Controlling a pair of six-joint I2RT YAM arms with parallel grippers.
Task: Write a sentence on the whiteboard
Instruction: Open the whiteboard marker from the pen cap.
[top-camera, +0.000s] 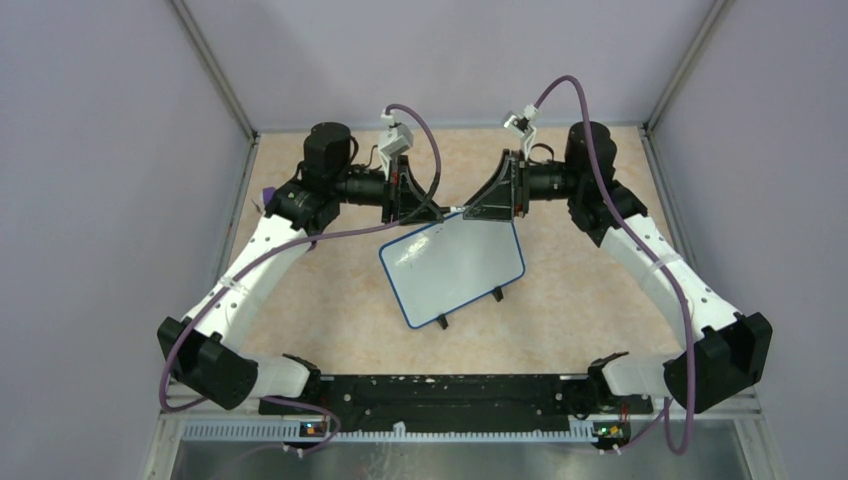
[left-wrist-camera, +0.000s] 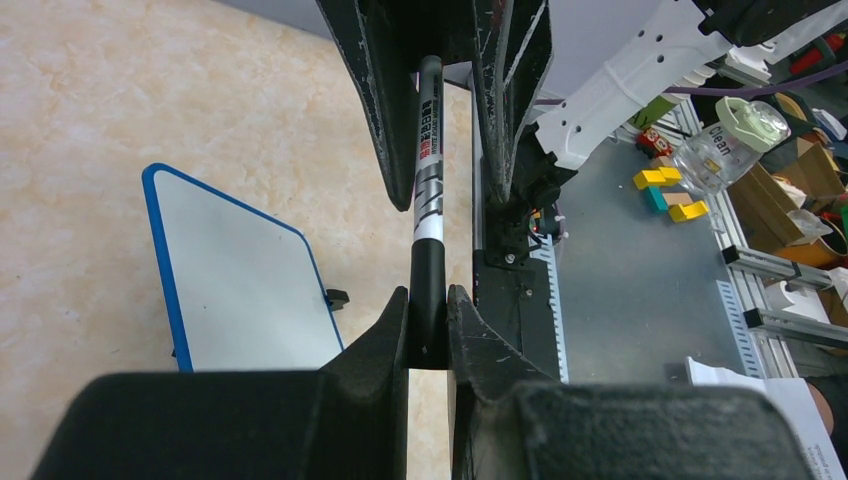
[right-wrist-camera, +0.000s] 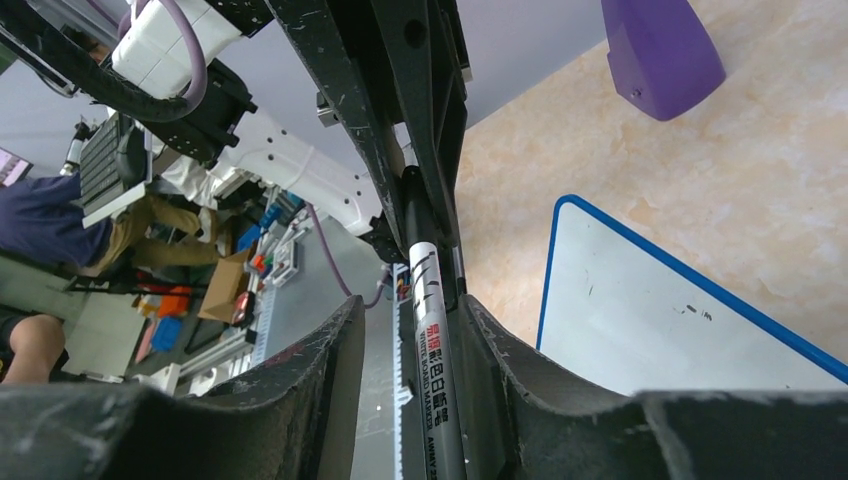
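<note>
The whiteboard (top-camera: 452, 268), white with a blue frame and small black feet, lies tilted on the table; it also shows in the wrist views (left-wrist-camera: 240, 280) (right-wrist-camera: 650, 310). Its face bears only faint specks, and no sentence shows on it. Above its far edge the two grippers face each other tip to tip. A silver and black marker (left-wrist-camera: 428, 200) runs between them. My left gripper (left-wrist-camera: 428, 300) is shut on the marker's black end. My right gripper (right-wrist-camera: 410, 310) stands open around the marker's printed barrel (right-wrist-camera: 435, 380), with a gap on one side.
A purple wedge (right-wrist-camera: 660, 45) sits on the table beyond the board, near the left arm's wrist (top-camera: 268, 195). Pale lavender walls close in the back and sides. The black arm rail (top-camera: 440, 390) runs along the near edge. Off the table is clutter (left-wrist-camera: 700, 170).
</note>
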